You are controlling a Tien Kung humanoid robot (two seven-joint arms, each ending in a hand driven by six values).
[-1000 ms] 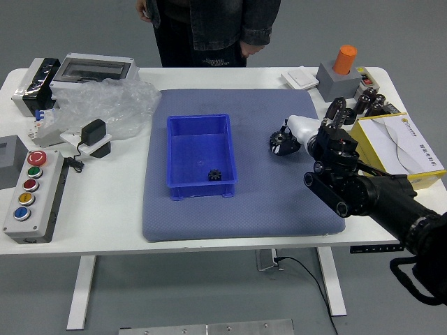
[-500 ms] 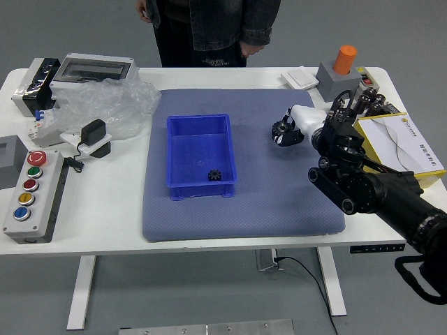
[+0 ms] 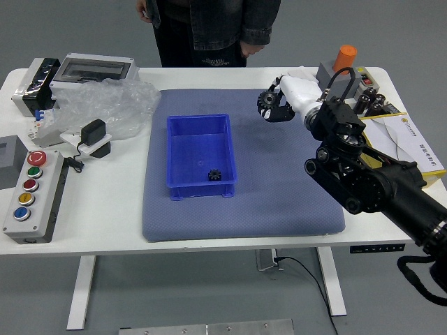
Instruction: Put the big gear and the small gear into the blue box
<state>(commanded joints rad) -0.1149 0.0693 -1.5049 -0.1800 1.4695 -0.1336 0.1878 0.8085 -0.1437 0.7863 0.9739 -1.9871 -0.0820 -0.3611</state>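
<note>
White table [image 3: 105,216], wide, viewed from above. Past its far edge, a standing person [image 3: 223,21] with lowered hands [image 3: 251,49], away from the task's things. On the tabletop, a blue-grey mat [image 3: 279,202]. Reaching in from the right, a black robot arm [image 3: 363,185]. Upright on the mat, an open blue box [image 3: 199,190]. At the end of the arm, a white-and-black right hand [image 3: 300,96], apparently clasped around the big gear [image 3: 268,100], with individual fingers hard to tell apart. Probably stiff and fairly light, judging by looks alone; unlikely to crush, perhaps slippery if smooth-faced. Best taken by opposite sides of the rim, thumb against fingers, snugly enough to prevent twisting or tipping out. Located at the hand's left end, touching the fingers, well ahead of the wrist; above the far part of the mat, off the box's far-right corner, outside the walls. Smallest of all, the small gear [image 3: 214,175], dark, on the box floor toward the near-right corner, well apart from the hand. Likely just as stiff, but fiddlier to pinch, so best left alone during any lowering of its larger partner.
</note>
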